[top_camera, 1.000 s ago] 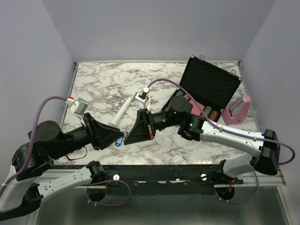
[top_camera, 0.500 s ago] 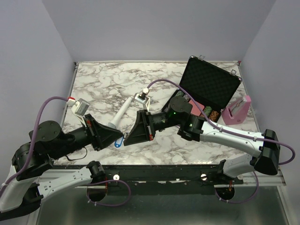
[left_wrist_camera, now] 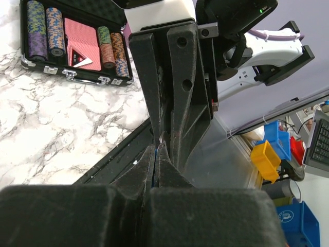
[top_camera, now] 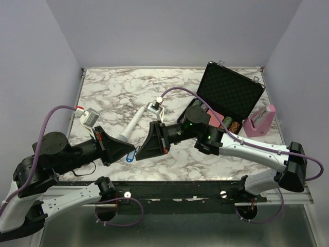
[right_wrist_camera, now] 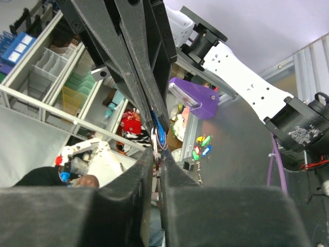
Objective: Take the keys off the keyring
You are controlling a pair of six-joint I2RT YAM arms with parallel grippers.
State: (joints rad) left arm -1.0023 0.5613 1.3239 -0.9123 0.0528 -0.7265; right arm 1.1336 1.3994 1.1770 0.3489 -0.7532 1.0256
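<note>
Two tools: left tool clamps keys (blue); right tool at keyring, cannot tell.

We note a white, grey-veined marble tabletop. Lying flat on it near the middle is a white stick-like tool, set on a diagonal. At the far right sits a black case, lid propped open, with rows of poker chips and a red card deck in its tray. Just right of the case stands a small pink object.
</note>
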